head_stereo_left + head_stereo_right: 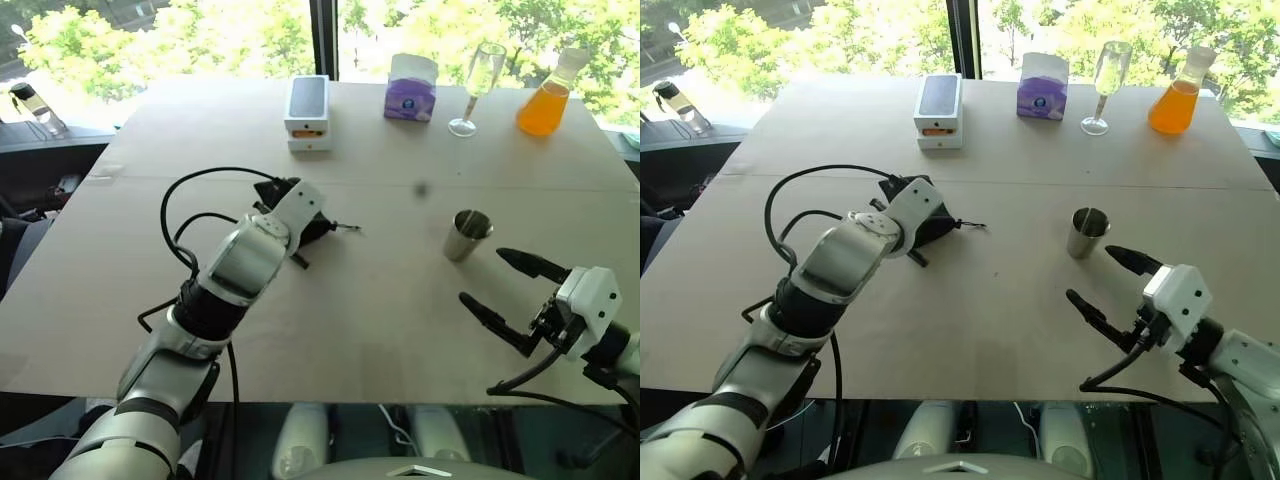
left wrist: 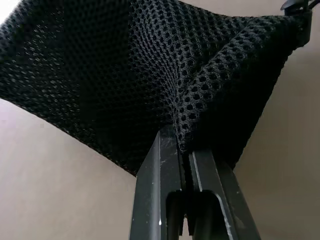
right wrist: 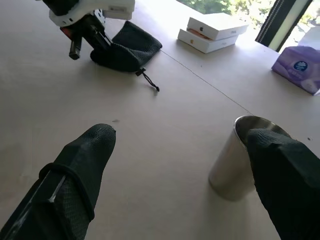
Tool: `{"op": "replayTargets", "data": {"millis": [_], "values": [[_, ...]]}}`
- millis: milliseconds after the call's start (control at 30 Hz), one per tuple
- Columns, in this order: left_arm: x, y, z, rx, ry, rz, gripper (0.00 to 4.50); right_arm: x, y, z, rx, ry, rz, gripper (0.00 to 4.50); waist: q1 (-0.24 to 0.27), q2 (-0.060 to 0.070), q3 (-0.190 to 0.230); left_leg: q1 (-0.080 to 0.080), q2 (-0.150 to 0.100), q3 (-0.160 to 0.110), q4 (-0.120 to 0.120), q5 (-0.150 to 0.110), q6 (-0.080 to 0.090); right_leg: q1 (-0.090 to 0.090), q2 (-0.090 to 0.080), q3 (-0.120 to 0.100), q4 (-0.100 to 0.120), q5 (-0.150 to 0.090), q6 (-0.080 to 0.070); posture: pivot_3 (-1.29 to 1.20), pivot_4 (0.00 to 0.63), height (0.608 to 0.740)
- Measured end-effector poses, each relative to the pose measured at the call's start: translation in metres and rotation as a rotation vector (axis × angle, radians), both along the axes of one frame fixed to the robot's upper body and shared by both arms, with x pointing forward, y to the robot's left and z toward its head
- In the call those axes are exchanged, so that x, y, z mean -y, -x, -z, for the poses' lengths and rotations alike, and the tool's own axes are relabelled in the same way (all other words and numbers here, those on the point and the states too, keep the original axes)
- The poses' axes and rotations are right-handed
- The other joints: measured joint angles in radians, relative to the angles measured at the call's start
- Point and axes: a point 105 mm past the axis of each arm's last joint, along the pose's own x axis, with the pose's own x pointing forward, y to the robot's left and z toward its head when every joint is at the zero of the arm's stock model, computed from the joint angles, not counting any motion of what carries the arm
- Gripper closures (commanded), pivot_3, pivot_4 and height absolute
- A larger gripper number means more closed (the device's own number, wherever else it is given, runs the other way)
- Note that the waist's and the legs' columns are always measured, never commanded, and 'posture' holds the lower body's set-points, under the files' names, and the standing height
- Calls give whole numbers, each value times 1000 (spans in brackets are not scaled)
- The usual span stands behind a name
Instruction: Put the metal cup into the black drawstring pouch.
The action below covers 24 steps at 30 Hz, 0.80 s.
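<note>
Head views take in a wide pale table [image 1: 380, 330] by a window. Along its far edge stand a white box [image 1: 307, 112], a purple tissue pack [image 1: 411, 90], a stemmed glass [image 1: 478, 88] and an orange flask [image 1: 545, 104]. The pouch [image 3: 127, 48] lies left of centre, flat on the table, its cord end trailing toward the middle. The left tool [image 2: 184, 165] is pressed shut on a fold of the pouch's mesh fabric, its fingers side by side with cloth pinched between them. The cup [image 1: 466, 235] stands upright, mouth up, right of centre and well apart from the pouch. The right tool [image 1: 510, 290] hangs low over the near right of the table, jaws spread wide and holding nothing. Its fingers point toward the cup, which sits just beyond and a little left of them; in the right wrist view one fingertip [image 3: 280, 170] already overlaps the cup's side. So the right arm is much the nearer to the cup, and a short reach forward should bring the jaws around it.
</note>
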Motion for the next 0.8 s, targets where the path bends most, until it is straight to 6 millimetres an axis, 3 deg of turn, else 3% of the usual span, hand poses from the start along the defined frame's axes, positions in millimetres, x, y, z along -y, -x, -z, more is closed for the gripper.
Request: {"op": "replayTargets", "data": {"millis": [133,333,467,600,633,667,800], "values": [[25,0,2,-96,124,63,4434,8,-19,-19,35,207,122,0,-1,0,0,0,0,0,3,0,1,0,0,0,1,0,0,0,150,737],[52,3,1,-228,281,85,4434,16,-38,-28,-22,282,224,0,7,0,0,-2,0,-3,5,-2,3,1,0,-1,1,0,0,0,150,737],[76,10,2,-335,387,110,4434,6,-47,-29,-77,279,198,0,6,-1,0,-4,0,-2,8,-3,5,1,0,-1,1,1,0,0,150,737],[81,10,3,-356,418,92,4434,-9,-53,-28,-122,313,111,0,-4,-1,0,-4,0,-3,8,-3,5,1,0,0,1,1,-2,0,150,737],[80,9,2,-355,420,85,4500,-12,-55,-25,-141,321,96,393,-4,-1,0,-4,0,-4,8,-3,5,1,0,0,1,2,-3,0,150,737],[80,9,2,-353,422,81,4500,-14,-56,-24,-149,325,89,502,-4,-1,0,-4,0,-4,8,-3,5,0,0,0,1,2,-3,0,150,737],[85,10,2,-351,435,79,4500,-25,-76,-22,-174,355,66,502,-6,-1,0,-3,0,-3,8,-3,5,0,0,0,1,2,-3,0,150,737]]}}
